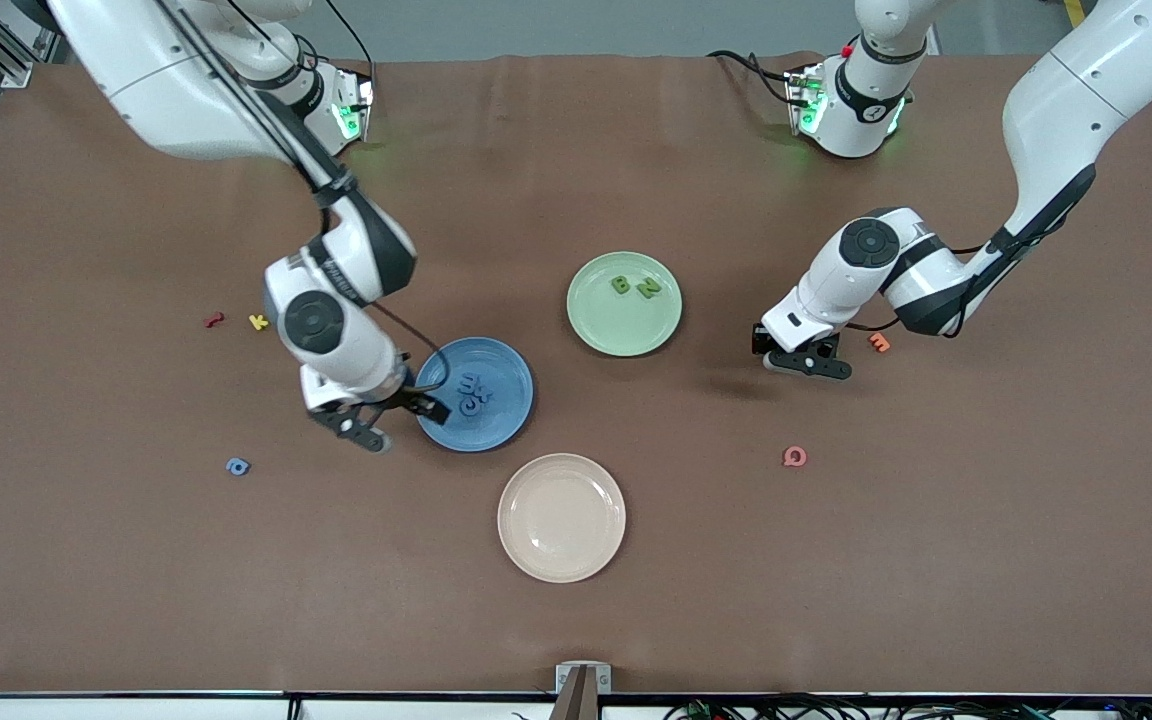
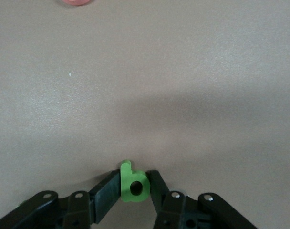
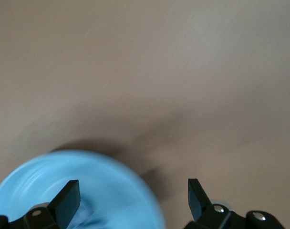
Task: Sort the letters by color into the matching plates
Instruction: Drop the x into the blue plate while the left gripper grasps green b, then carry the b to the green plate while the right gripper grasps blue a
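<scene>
The blue plate (image 1: 501, 370) holds blue letters (image 1: 472, 393). My right gripper (image 1: 391, 415) is open and empty, low over this plate's rim on the side toward the right arm's end; the right wrist view shows the plate (image 3: 97, 186) under the gripper (image 3: 132, 193). One blue letter (image 1: 237, 466) lies on the table, nearer the front camera. The green plate (image 1: 624, 325) holds two green letters (image 1: 633, 287). My left gripper (image 1: 804, 362) is shut on a green letter "b" (image 2: 133, 182), over bare table beside the green plate.
A cream plate (image 1: 561, 517) sits nearer the front camera than the blue plate. Red (image 1: 214, 320) and yellow (image 1: 258, 321) letters lie toward the right arm's end. An orange letter (image 1: 879, 342) and a pink letter (image 1: 794, 457) lie near the left gripper.
</scene>
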Available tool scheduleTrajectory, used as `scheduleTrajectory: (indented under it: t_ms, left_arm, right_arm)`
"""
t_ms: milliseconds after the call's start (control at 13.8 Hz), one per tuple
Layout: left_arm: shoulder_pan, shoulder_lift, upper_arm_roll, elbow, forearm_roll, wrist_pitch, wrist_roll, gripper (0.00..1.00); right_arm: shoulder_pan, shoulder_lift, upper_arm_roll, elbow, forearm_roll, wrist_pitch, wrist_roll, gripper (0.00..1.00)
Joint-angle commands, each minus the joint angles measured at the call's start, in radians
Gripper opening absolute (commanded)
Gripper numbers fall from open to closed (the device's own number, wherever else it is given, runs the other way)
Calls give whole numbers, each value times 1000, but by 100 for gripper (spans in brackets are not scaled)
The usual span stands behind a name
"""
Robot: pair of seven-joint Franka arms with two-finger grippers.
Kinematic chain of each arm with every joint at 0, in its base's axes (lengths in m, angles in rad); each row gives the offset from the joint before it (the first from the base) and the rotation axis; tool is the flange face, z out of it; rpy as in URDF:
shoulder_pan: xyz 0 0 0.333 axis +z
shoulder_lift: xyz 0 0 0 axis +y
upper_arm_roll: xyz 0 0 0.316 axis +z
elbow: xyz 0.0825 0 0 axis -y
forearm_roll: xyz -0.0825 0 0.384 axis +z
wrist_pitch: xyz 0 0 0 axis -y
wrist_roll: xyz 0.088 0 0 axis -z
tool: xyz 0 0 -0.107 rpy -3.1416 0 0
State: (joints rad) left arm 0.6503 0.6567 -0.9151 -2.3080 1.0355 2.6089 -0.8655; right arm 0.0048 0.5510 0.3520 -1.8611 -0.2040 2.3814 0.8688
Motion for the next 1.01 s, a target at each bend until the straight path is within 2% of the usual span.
scheduleTrajectory:
  t_ms: [0,217,433,722,794,939]
  left_arm:
    - [-11,0,7,6,23,-1,-35,17]
    - [-8,-8,-11,7,18,-4,-49,17]
    - [-6,-20,-54,13,-3,-19,-87,17]
    - [-8,-20,-119,22,-63,-87,-131,17]
    - [-11,-20,-140,30,-75,-107,-151,17]
    - [-50,-20,-168,48,-119,-165,-222,17]
  right_arm:
    - [-142,9,13,19,-46,-10,-233,100]
    - [-265,49,8,60,-116,-8,-434,100]
    - [-316,59,7,59,-123,-5,-514,95]
    - [-370,95,7,62,-123,16,-585,66]
    - [-373,107,7,62,-123,31,-585,62]
    - [-376,128,7,77,-124,45,-587,62]
